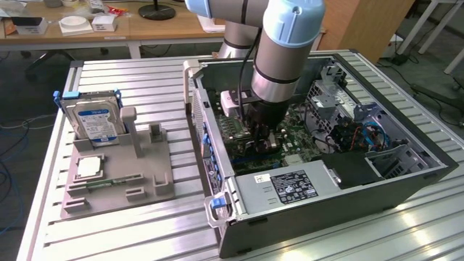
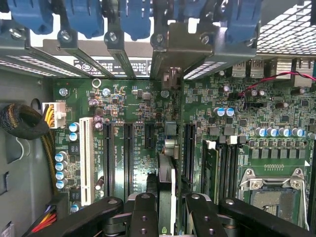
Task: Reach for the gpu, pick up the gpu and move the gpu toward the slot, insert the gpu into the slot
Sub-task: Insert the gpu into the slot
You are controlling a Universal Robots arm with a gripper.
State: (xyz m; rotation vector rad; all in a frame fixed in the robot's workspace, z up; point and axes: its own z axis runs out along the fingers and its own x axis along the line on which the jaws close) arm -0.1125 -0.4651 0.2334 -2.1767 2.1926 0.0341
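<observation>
Your hand (image 2: 167, 207) is clenched on the gpu (image 2: 166, 173), gripping it edge-on from above so the card hangs upright with its long lower edge facing the green motherboard (image 2: 143, 113). Held that way, the edge can meet a connector squarely rather than at a slant. In the exterior view the arm (image 1: 279, 49) reaches straight down into the open computer case (image 1: 326, 206), which lies on its side on the worktop (image 1: 130, 239) so the board faces up. In the wrist view the card sits between the fingers (image 2: 143, 212), over the slot (image 2: 189, 148) area; whether its edge already touches the slot, you cannot tell. The hard drive (image 1: 94, 119) stands in its grey holder (image 1: 138, 163) beside the case, well apart.
</observation>
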